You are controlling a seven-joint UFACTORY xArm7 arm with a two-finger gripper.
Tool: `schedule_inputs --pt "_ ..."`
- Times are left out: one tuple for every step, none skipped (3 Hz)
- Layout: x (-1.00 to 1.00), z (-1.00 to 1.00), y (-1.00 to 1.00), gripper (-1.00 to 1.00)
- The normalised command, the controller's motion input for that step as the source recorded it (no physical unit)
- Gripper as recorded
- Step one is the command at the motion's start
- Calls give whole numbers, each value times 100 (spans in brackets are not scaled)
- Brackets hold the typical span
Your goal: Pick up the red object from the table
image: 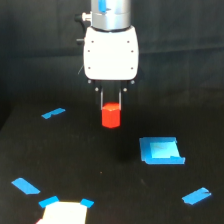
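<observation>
Gripper (pixel 111 103) pointing straight down w/ fingers closed narrow on top of the red block (pixel 111 116), block hanging just below the hand, prob. clear of the table (pixel 75 165), so grip looks set for lifting.

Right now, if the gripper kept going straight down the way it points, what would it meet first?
The gripper points down with the red hexagonal block between its fingers. Below the block only bare black table shows, so the block would probably touch that first; its height above the table is unclear.
</observation>
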Motion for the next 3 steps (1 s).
schedule_inputs --pt "-11 65 -28 -100" --pt "-13 20 -32 -100" --pt "-14 20 -74 -100"
